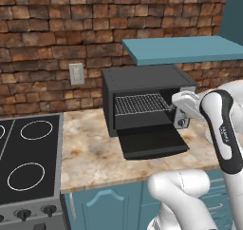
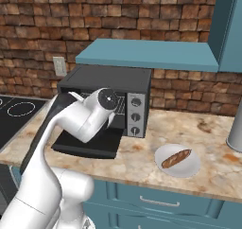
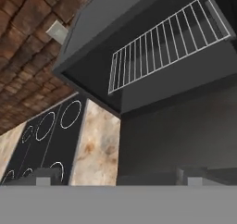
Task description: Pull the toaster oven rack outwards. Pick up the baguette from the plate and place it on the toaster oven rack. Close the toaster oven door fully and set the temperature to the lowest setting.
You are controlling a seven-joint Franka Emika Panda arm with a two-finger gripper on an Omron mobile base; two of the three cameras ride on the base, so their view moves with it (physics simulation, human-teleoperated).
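The toaster oven (image 1: 137,79) stands on the counter against the brick wall, three knobs (image 2: 135,117) on its right panel. Its door (image 1: 153,141) hangs open, folded down flat in front. The wire rack (image 1: 141,103) lies level in the cavity; in the hand view the rack (image 3: 166,42) is above the door (image 3: 185,135). My gripper (image 1: 177,102) hovers at the cavity's right front, above the door. My gripper (image 3: 118,177) is open, its fingertips (image 3: 46,177) wide apart and nothing between them. The reddish-brown baguette (image 2: 176,158) rests on the white plate (image 2: 191,169), right of the oven.
A black stovetop (image 1: 28,162) with white rings lies left of the oven. A teal shelf (image 1: 185,48) overhangs the oven's top. A wall outlet (image 1: 76,73) sits to its left. A grey cylinder (image 2: 235,128) stands at the counter's far right.
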